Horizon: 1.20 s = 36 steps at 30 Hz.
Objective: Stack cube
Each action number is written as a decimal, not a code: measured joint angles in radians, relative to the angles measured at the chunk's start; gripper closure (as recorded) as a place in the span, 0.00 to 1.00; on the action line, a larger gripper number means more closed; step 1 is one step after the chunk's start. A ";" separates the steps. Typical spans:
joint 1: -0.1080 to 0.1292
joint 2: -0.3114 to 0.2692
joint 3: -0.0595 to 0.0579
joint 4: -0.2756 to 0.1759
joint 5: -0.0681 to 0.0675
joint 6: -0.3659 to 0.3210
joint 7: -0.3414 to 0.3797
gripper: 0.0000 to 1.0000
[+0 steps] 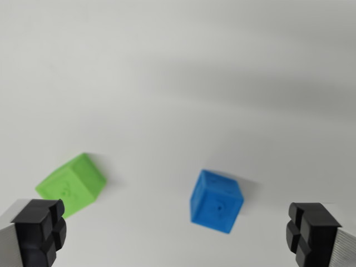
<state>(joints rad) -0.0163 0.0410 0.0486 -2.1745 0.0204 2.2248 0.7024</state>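
A blue cube (216, 201) rests on the white table, a little right of centre in the wrist view. A green cube (72, 184) lies apart from it toward the wrist view's left, partly behind my left finger. My gripper (178, 236) is open, its black fingertips (40, 231) at the bottom corners of the picture. The blue cube sits between the fingers and slightly beyond them, closer to the right one. Nothing is held.
The white table surface (178, 83) fills the rest of the view, with soft grey shadows across the top and right.
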 joint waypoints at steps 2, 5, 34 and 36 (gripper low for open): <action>0.004 -0.002 0.002 -0.015 0.000 0.014 -0.006 0.00; 0.010 -0.004 0.005 -0.038 0.000 0.033 -0.016 0.00; 0.081 0.005 0.047 -0.254 -0.010 0.254 -0.111 0.00; 0.085 0.010 0.051 -0.267 -0.011 0.270 -0.117 0.00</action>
<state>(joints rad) 0.0691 0.0506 0.0993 -2.4410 0.0093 2.4946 0.5859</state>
